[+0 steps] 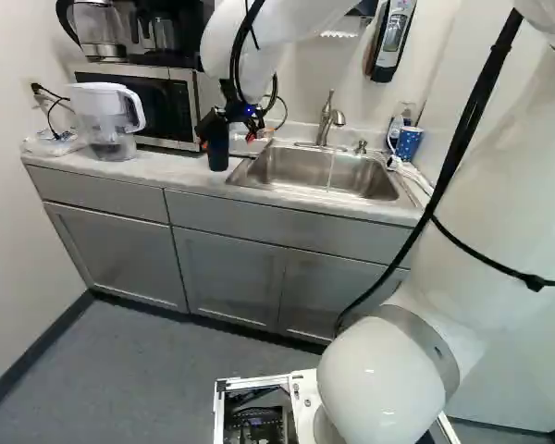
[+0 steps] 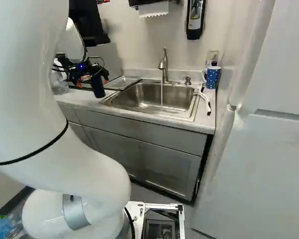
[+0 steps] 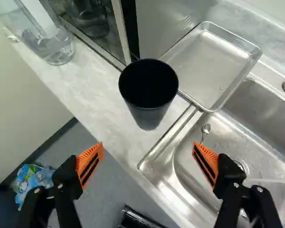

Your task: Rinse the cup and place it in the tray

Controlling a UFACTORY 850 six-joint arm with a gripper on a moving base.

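Cup, black, handleless [image 3: 149, 114] — upright on the bench [image 3: 97, 92], beside the metal tray [image 3: 209, 61]; probably light, stiff plastic, slippery when wet. I'd grip its tapered wall mid-height. My jaws — wide, empty, cup ahead of them.

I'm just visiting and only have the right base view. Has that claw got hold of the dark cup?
Observer: No. In the wrist view the gripper's fingers are spread wide, and the cup is ahead of them, not between them.

Operator: Which way is its open end?

Observer: Up. The wrist camera looks into its open mouth, though the inside is too dark to tell whether anything's there.

Operator: Is there anything lying in the sink?

Observer: Yes, what looks like a small spoon, in the part of the sink near the metal tray.
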